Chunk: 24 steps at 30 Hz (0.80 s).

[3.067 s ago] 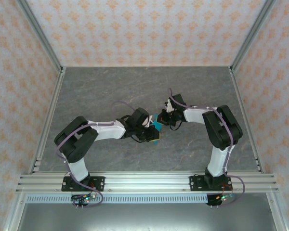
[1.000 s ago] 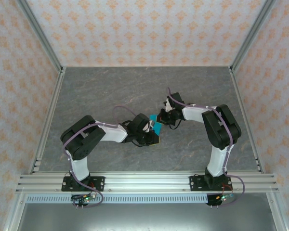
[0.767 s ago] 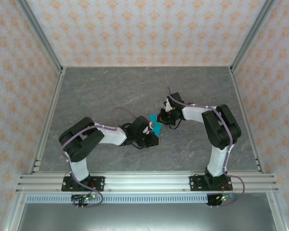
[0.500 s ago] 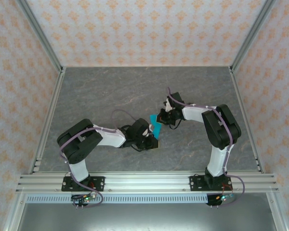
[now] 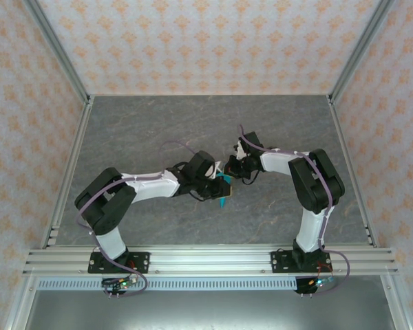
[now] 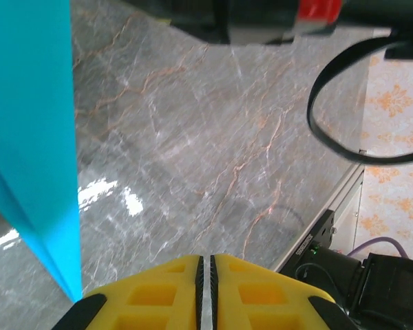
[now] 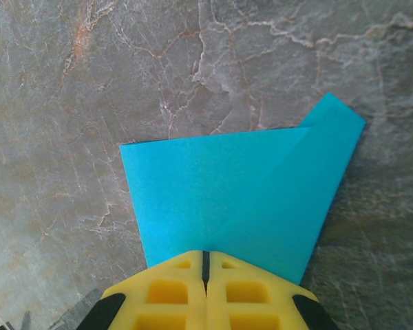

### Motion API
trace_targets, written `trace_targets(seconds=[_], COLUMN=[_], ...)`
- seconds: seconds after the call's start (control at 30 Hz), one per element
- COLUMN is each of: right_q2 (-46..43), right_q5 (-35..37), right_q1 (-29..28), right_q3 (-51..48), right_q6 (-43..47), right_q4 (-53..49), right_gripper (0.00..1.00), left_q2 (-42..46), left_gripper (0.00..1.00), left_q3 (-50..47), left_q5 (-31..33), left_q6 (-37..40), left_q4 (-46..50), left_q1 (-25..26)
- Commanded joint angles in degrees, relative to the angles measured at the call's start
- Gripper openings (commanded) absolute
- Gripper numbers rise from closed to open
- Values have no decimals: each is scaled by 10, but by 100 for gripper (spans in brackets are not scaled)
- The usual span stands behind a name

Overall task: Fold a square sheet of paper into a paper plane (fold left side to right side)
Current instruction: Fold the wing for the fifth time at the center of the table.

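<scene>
Grey marbled table (image 5: 158, 130) below. My right pincer (image 7: 205, 256) is clamped tight on the folded blue paper (image 7: 241, 199), which fans out ahead of it. My left pincer (image 6: 205, 261) is slightly open, with the paper just left of it.

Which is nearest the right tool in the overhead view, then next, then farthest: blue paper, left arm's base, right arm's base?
From the right tool:
1. blue paper, at its tip.
2. right arm's base, near edge, right side.
3. left arm's base, near edge, left side.
</scene>
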<state>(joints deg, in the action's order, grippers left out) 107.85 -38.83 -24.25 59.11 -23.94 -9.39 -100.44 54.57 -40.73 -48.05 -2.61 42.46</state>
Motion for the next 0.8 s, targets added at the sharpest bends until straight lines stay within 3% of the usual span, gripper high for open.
trace_targets(seconds=[0.0,0.33,0.77], right_q2=[30,25,10], right_q5=[59,60,56], right_q1=[0,0,1], right_q3=[-10,-9,2], right_q6=[10,11,14], right_q4=[-49,-53,-52], right_gripper=[0,0,0], left_q2=[-40,-81,-20], left_gripper=[13,13,12], left_q3=[11,-5,-103], left_q5=[-12,-6,8], left_q6=[24,18,-36], left_q4=[25,17,-31], left_q1=[-5,-3,51])
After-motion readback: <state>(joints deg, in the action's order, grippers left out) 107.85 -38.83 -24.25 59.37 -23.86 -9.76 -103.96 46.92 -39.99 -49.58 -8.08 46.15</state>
